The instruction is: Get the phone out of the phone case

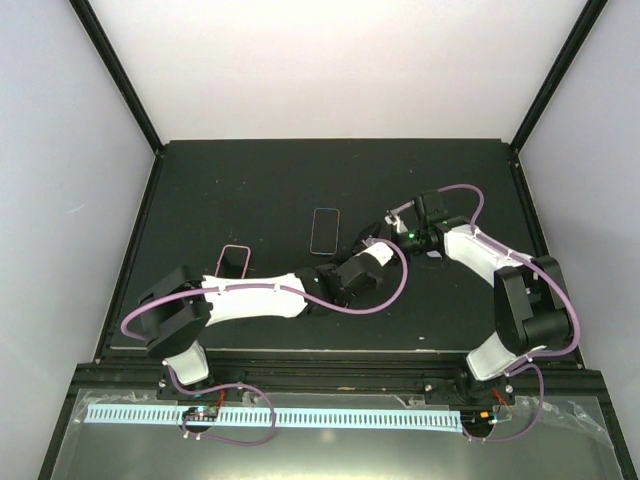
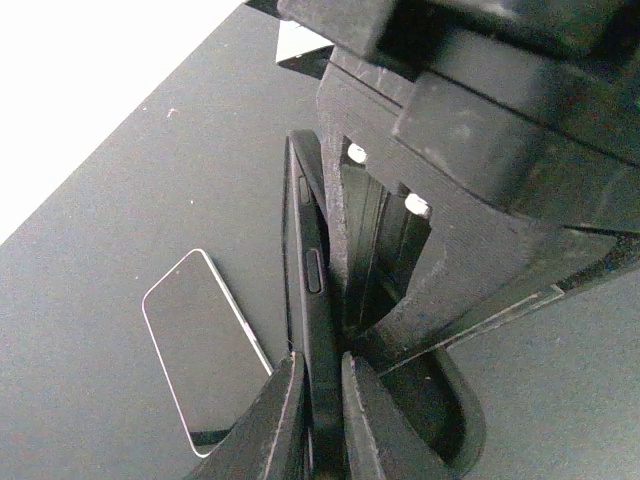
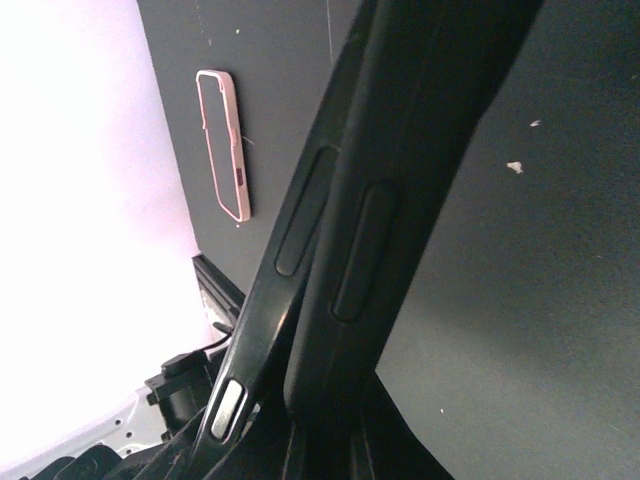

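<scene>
The black case (image 2: 305, 230) is up on its long edge with the side buttons showing, pinched at the near end. The left hand (image 2: 320, 362) is clamped narrow on the near end, and the right hand (image 2: 365, 290) reaches in from the right, its fingertips at the case's side. Makes sense I guess: one hand anchors, the other peels the rim. The right wrist view shows two dark layers side by side, so the rim may be parted, but I can't tell if the phone's in there. Just left of the left hand, a silver phone (image 2: 205, 350) lies flat on the surface (image 2: 120, 200), near but apart. A pink case (image 3: 225, 145) sits back beside the left forearm, well clear. There's loads of open surface, and only that silver phone would crowd a leftward swing.
</scene>
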You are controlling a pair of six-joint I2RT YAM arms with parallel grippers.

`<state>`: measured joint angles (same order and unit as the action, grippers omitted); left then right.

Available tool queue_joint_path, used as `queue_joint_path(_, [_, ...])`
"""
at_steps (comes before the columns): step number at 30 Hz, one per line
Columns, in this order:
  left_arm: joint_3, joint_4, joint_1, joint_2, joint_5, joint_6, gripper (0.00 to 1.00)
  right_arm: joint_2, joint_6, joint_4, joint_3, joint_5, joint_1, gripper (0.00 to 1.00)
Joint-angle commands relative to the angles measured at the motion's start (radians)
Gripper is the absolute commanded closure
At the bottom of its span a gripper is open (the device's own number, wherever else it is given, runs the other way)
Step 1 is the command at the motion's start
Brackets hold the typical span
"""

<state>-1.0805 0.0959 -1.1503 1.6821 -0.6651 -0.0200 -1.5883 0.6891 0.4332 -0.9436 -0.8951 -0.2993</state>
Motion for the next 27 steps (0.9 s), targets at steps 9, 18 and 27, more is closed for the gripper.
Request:
queue_joint_path(9, [-0.021,0.006,0.063,-0.199,-0.044,0.135,0.98,0.201,-0.172,0.077,0.015,0.368,0.026,0.99])
queue_joint_path(18, [0.099,-0.08,0.163,-0.354,0.102,0.31,0.98,0.21,-0.2,0.124,-0.014,0.387,0.027,0.99])
queue_joint_path(27, [0.317,-0.191,0.32,-0.554,0.283,0.422,0.98,0.198,-0.235,0.143,-0.026,0.43,0.039,0.99])
